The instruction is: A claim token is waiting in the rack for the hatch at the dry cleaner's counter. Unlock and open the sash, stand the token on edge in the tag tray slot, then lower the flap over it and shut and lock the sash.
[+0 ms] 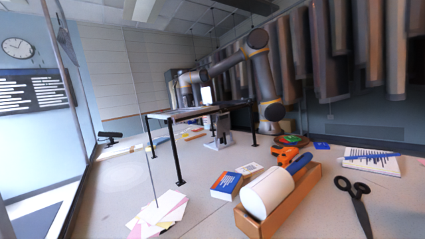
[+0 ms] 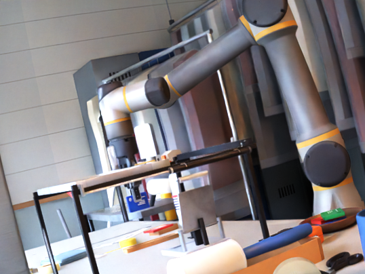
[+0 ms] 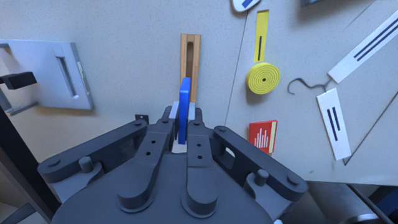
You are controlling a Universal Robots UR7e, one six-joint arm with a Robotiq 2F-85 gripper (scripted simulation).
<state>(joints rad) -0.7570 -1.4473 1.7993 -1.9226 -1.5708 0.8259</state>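
Behind the black-legged hatch frame (image 1: 186, 114), at the far side of the counter, my gripper (image 3: 183, 119) is clamped on the blue claim token (image 3: 184, 109), which stands on edge and hangs in the air above the wooden rack (image 3: 190, 63). From the second side camera the token (image 2: 137, 202) shows as a blue tag below the frame's top. The rack's slot is empty. The grey tag tray (image 3: 67, 77) with its slot lies to the left on the counter, and its upright flap (image 2: 196, 207) rises beside the frame.
The frame's black leg (image 3: 18, 79) is close on the left. A yellow tape roll (image 3: 263, 78), a red booklet (image 3: 263, 136), a wire hanger hook (image 3: 306, 84) and white striped strips (image 3: 334, 123) lie to the right.
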